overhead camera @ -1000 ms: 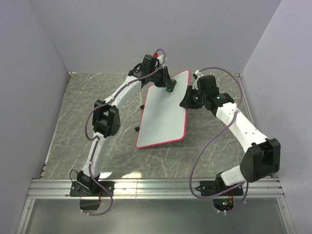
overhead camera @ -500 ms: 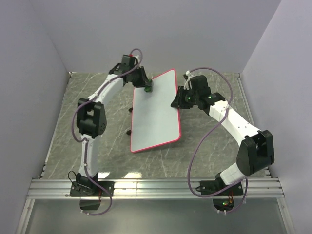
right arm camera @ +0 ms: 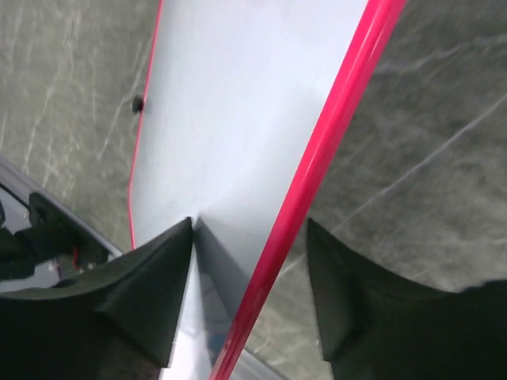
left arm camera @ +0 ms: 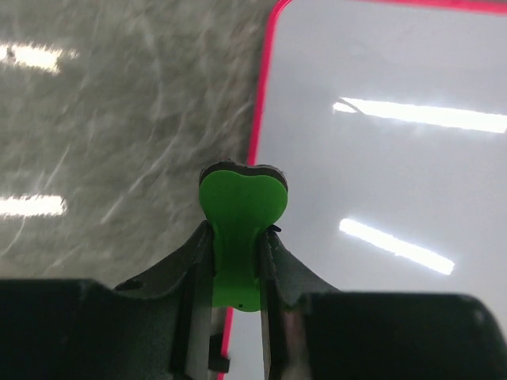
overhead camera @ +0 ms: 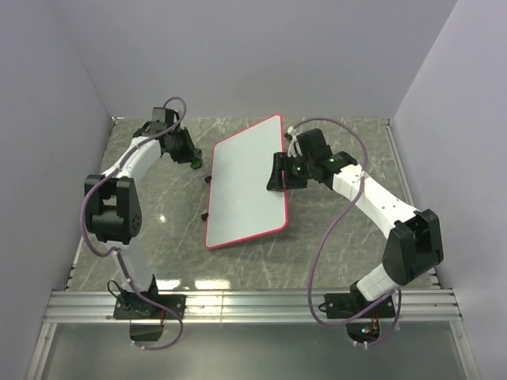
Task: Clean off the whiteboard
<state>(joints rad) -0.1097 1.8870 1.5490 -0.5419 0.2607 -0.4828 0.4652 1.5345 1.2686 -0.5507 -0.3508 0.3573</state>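
Note:
The whiteboard (overhead camera: 245, 182) lies tilted on the marble table, white with a red-pink rim and no marks showing. My left gripper (overhead camera: 192, 161) is off the board's far left corner, shut on a small green eraser (left arm camera: 242, 194). In the left wrist view the eraser hangs just over the board's rim (left arm camera: 265, 119). My right gripper (overhead camera: 277, 180) sits at the board's right long edge. Its jaws stand apart astride the rim (right arm camera: 333, 127). One fingertip (right arm camera: 178, 237) rests on the white surface (right arm camera: 238, 103) and the other is clear of the rim over the table.
Small black clips (overhead camera: 207, 180) stick out from the board's left long edge. Lilac walls close the table (overhead camera: 356, 229) on three sides. A metal rail (overhead camera: 253, 301) with both arm bases runs along the near edge.
The left arm swung left, carrying the eraser off the board's top corner. The board shifted left and turned a little. The right gripper's jaws opened off the rim.

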